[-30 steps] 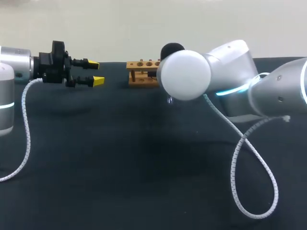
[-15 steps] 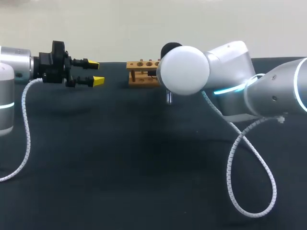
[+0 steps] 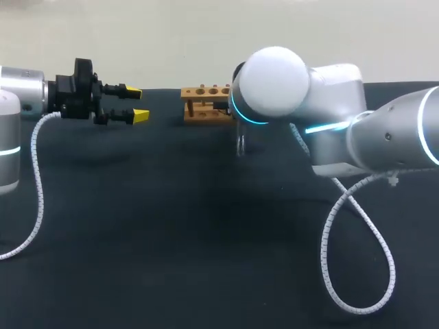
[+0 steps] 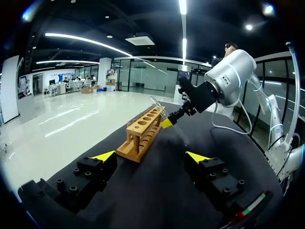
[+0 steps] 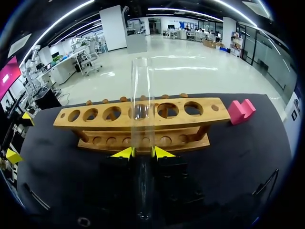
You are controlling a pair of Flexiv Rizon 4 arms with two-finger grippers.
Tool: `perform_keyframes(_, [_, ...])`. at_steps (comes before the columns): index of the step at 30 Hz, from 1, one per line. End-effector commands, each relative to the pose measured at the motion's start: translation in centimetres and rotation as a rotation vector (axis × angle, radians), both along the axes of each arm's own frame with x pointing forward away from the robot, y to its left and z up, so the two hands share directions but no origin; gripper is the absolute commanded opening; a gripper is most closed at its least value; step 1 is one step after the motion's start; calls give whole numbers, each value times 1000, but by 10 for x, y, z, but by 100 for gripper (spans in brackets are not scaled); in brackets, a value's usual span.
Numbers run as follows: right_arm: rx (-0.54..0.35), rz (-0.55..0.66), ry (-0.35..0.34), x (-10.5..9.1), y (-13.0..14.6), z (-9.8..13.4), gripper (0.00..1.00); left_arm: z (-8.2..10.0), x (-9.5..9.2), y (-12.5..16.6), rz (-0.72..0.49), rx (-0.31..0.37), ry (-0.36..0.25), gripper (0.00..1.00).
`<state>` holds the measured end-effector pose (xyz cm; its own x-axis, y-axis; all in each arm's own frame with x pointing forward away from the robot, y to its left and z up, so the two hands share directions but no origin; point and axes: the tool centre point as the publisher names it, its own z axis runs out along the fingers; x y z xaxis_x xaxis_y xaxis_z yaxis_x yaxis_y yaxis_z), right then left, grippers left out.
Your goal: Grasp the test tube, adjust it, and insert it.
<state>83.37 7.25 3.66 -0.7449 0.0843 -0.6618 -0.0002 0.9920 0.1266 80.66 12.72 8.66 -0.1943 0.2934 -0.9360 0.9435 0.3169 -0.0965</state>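
A clear glass test tube (image 5: pixel 142 105) stands upright between the yellow fingertips of my right gripper (image 5: pixel 143 152), which is shut on it. Just beyond it is the wooden rack (image 5: pixel 143 119) with its row of holes; the tube's mouth rises above the rack's top. In the head view the rack (image 3: pixel 204 103) sits at the table's far edge, my right arm's white joint (image 3: pixel 274 79) hides that gripper, and the tube's end (image 3: pixel 241 140) hangs below it. My left gripper (image 3: pixel 130 103) hovers open and empty left of the rack. The left wrist view shows its own gripper (image 4: pixel 150 156) facing the rack (image 4: pixel 143 131).
A small pink block (image 5: pixel 240 110) lies on the black table beside the rack's end. A white coiled cable (image 3: pixel 357 233) loops down from my right arm over the table, and another (image 3: pixel 34 199) hangs from my left arm.
My right arm's white joint has lifted and turned, and the tube's end now shows more clearly below it. The left arm has kept still.
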Motion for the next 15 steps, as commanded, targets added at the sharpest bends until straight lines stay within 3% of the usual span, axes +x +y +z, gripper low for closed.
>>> perform_keyframes(1, [5, 6, 30, 5, -1, -2, 0, -1, 0, 1, 0, -3, -4, 100])
perform_keyframes(15, [37, 9, 67, -3, 1, -6, 0, -1, 0, 1, 0, -3, -4, 100])
